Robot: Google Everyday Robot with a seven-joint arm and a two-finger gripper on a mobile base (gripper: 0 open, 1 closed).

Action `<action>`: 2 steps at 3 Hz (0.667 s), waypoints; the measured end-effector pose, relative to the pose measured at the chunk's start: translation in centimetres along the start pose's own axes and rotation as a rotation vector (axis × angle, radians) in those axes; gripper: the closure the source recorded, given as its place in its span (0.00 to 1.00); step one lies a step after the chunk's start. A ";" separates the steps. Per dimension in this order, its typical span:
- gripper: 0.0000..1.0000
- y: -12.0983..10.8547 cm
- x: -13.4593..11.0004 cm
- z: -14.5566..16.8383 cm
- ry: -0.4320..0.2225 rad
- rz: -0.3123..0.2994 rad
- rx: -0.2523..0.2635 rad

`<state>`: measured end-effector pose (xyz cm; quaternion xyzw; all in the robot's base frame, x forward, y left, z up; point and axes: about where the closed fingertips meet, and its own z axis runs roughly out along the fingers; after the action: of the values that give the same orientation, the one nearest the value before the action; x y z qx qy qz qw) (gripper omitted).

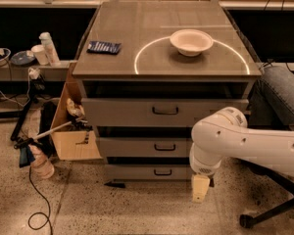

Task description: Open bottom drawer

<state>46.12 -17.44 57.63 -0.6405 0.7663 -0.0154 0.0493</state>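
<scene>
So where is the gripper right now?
In the camera view the gripper hangs low, right of centre, just past the right end of the bottom drawer, under the white arm.

Hidden: right end of the bottom drawer (pixel 137 172) front, behind the arm (pixel 245 143) whose gripper (pixel 200 189) hangs low just beside it. Cut off at right: the arm.

Arm (pixel 250 143) bent from right; gripper (pixel 201 188) low, pointing down.
</scene>
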 end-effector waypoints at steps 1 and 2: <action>0.00 0.2 0.1 1.8 0.028 -0.004 -0.032; 0.00 0.2 0.1 1.9 0.030 -0.004 -0.034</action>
<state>46.09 -17.41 55.73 -0.6426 0.7656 -0.0121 0.0272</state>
